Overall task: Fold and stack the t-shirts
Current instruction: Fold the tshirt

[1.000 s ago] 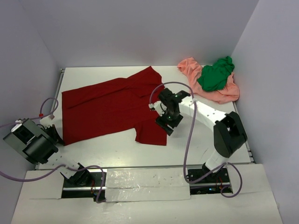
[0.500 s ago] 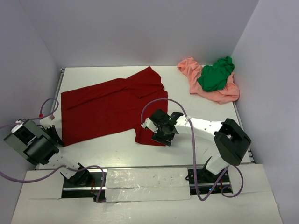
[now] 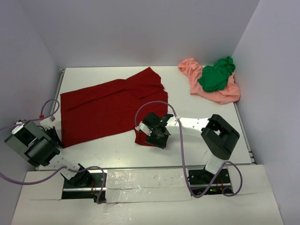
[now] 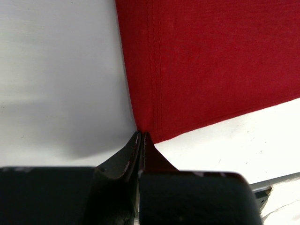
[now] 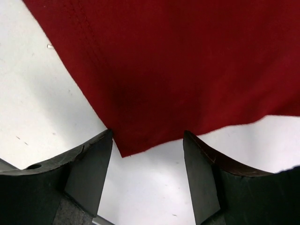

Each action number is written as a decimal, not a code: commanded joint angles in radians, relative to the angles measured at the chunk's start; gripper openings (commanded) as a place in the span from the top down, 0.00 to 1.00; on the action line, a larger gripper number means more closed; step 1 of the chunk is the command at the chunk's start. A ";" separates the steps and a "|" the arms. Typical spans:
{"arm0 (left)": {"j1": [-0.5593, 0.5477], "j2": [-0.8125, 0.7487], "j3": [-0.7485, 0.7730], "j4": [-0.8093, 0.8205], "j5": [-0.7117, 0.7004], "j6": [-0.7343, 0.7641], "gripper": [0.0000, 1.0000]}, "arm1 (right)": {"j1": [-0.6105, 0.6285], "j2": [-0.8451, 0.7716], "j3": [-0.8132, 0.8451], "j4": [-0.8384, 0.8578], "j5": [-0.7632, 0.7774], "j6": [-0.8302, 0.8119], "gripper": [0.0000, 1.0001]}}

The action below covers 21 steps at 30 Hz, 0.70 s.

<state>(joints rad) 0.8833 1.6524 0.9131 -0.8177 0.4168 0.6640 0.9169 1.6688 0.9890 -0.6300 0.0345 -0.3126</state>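
Mostly flat across the table (image 3: 117, 150): red shirt (image 3: 103, 105), one fold lying over its far edge; heaped well off its far-right corner, apart from it: green shirt (image 3: 215, 75) atop pink shirt (image 3: 222, 96); at its near-left corner: left tool (image 4: 140, 138), pressed together, pinching the very tip of the hem; at its near-right corner: right tool (image 5: 147, 154), fingers (image 5: 89, 164) spread wide, one to either side of the cloth point, low over the table; touching the cloth or not, cannot tell.
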 commanded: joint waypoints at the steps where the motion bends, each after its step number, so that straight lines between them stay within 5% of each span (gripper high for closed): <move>1: 0.016 -0.029 -0.008 0.005 -0.044 0.032 0.99 | 0.007 0.040 0.065 -0.068 -0.028 0.044 0.32; 9: 0.016 -0.037 -0.011 0.000 -0.041 0.037 0.99 | 0.004 0.078 0.059 -0.097 -0.002 0.069 0.37; 17: 0.017 -0.048 -0.010 -0.008 -0.038 0.040 1.00 | 0.002 0.054 0.034 -0.102 0.002 0.067 0.90; 21: 0.017 -0.049 -0.011 -0.006 -0.033 0.039 1.00 | 0.002 0.031 0.017 -0.082 0.024 0.072 1.00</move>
<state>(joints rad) 0.8860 1.6363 0.9058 -0.8181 0.3954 0.6777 0.9184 1.7248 1.0252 -0.7071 0.0391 -0.2474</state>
